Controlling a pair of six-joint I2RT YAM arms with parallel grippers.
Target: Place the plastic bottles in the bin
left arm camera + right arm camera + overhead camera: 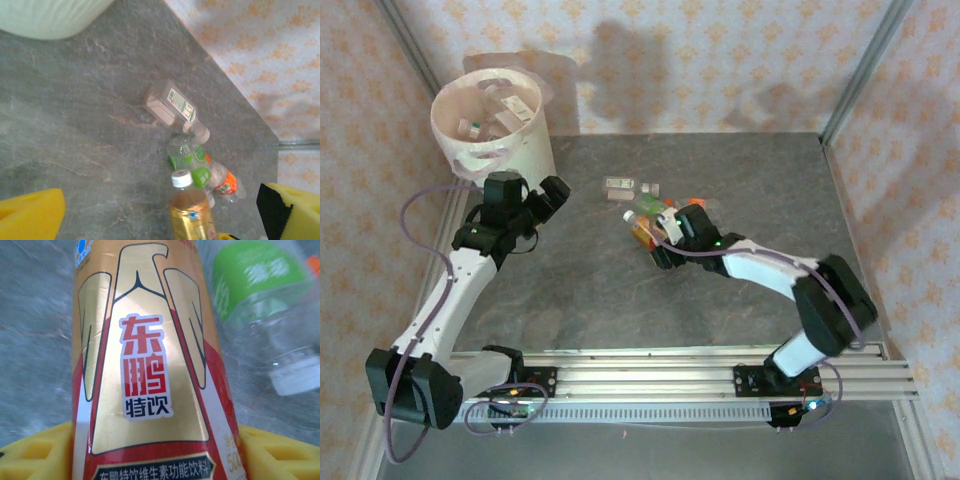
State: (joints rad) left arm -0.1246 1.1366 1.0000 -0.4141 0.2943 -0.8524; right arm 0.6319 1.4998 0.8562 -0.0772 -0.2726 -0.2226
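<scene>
The right fingers point(280, 455), faced with yellow foam, are drawn in against both sides of a gold-and-red labelled plastic bottle point(145, 365) with a white cap, gripping it near the middle of the dark grey stone-patterned desk point(580, 310). We cannot tell whether it rests on the surface or is raised off it. The left fingers point(30, 215) stand spread wide and hold nothing, just beside the base of the large round cream-white bin point(515, 150), on its near right side. We see that bin in the far left corner of the desk, close against the patterned wall point(720, 60), with a thin translucent liner point(470, 160) folded over its rim and several small clear bottles point(490, 115) lying inside. Just beyond the gripped bottle lie a clear bottle with a green label point(192, 162) and a clear bottle with an orange label point(226, 182), close together. A squarish clear bottle with a green-and-white label point(170, 105) lies a little nearer the far edge. The near half of the desk lies open between the two arms, up to the aluminium rail point(650, 378), as does the far right corner by the metal frame post point(860, 70).
</scene>
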